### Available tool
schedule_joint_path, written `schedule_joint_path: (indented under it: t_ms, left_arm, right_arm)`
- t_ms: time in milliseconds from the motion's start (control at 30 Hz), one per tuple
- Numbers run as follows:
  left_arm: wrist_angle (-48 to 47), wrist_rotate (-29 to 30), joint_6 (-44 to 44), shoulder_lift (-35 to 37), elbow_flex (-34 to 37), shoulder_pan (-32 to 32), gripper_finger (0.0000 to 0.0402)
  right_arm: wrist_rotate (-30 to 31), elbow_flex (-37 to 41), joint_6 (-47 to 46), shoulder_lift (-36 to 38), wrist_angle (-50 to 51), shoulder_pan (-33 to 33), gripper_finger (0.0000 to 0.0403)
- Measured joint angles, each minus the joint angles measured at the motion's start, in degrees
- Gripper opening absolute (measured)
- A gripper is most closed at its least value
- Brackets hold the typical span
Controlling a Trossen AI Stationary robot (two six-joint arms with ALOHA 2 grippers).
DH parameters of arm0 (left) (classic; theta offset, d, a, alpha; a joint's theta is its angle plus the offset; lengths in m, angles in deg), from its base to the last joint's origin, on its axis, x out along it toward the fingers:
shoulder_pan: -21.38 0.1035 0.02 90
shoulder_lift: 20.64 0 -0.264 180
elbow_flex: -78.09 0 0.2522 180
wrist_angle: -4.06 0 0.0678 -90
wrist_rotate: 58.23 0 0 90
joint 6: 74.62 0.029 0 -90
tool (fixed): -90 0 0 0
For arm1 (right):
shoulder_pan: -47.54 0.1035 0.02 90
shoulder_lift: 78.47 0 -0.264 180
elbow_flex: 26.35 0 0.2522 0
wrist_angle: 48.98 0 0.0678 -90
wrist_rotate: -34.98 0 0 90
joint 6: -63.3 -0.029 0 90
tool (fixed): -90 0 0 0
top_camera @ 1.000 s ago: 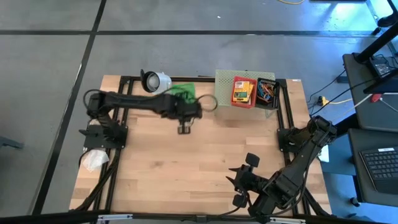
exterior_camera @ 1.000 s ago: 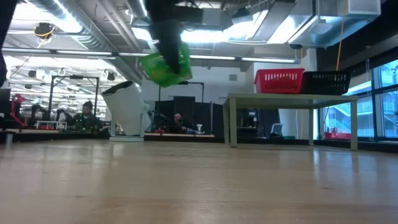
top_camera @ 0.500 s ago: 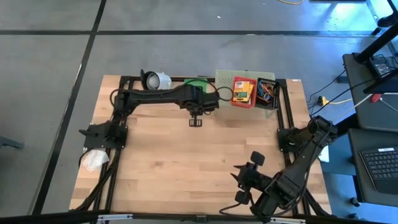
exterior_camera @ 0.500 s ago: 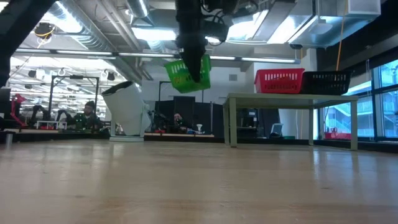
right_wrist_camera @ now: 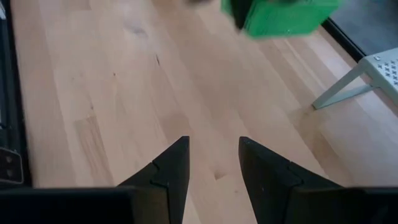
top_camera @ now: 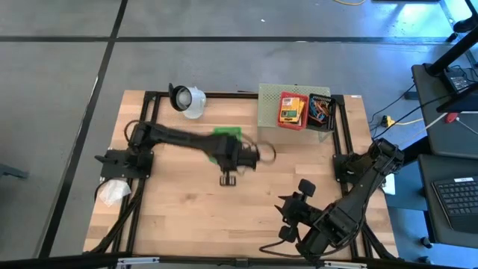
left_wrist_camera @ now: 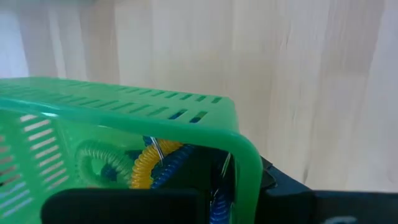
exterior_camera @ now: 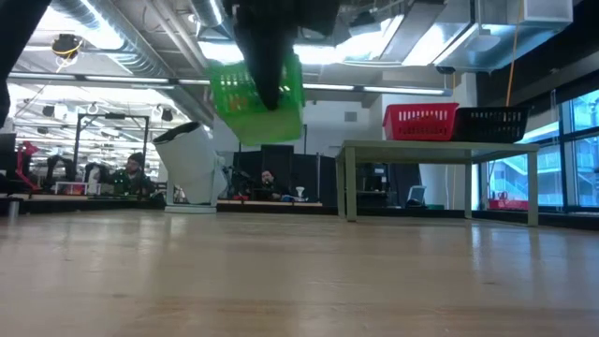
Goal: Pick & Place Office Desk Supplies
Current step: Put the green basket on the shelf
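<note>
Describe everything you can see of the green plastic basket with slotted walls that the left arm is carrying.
The green plastic basket with slotted walls is bright, translucent green with a smooth thick rim. It hangs tilted in the air, well clear of the wooden table, gripped at its rim by the left gripper. Coiled cords in yellow, blue and green lie inside it.

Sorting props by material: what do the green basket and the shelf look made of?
Green basket: looks like moulded plastic, glossy and slightly translucent, with slotted walls and a rounded rim. Shelf: probably painted sheet metal, matte pale green, with a perforated top and thin angled legs; the look alone leaves this open.
</note>
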Motion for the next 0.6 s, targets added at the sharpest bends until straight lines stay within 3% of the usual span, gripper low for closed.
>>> schedule_joint_path:
  t_ms: [67,333,600]
  left_arm:
    - [4.2,2.7,-2.1,-0.3,2.3,-2.6,0.0028]
    - [24.1,1.3,-8.0,-0.2,11.5,-6.9,0.0028]
    - [31.7,0.5,-16.2,-0.2,20.4,-9.3,0.0028]
  right_arm:
    - [0.0,0.0,-0.1,0.0,-1.0,0.0,0.0139]
    - [-0.9,0.0,4.0,0.0,-7.2,0.0,0.0139]
    - [-2.5,0.0,10.3,0.0,-12.4,0.0,0.0139]
